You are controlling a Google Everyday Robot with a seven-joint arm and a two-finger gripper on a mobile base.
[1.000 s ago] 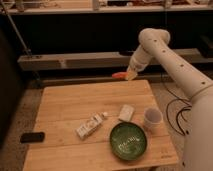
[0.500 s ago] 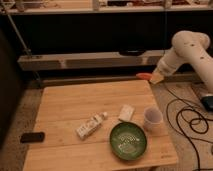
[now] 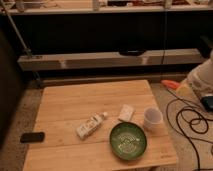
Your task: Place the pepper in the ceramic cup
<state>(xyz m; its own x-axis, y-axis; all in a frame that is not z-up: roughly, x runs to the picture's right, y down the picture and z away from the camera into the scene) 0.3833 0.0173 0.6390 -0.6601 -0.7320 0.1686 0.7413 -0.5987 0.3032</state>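
Right of the pale wooden table (image 3: pixel 75 100), my gripper (image 3: pixel 179 88) clamps the small orange-red pepper (image 3: pixel 168 83), lying level and tip pointing left; the white bottle's (image 3: pixel 90 126) label is unreadable.

We see a pale wooden bench (image 3: pixel 75 100) on a speckled floor (image 3: pixel 15 122). Behind it, a long low shelf (image 3: pixel 90 61) crosses dark shelving. The light is dim and warm.

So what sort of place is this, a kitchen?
Probably a lab or workshop: long dark shelves behind, loose cables on the floor, and a plain wooden table. The gripper, just beyond the table's far right corner, is shut on the pepper.
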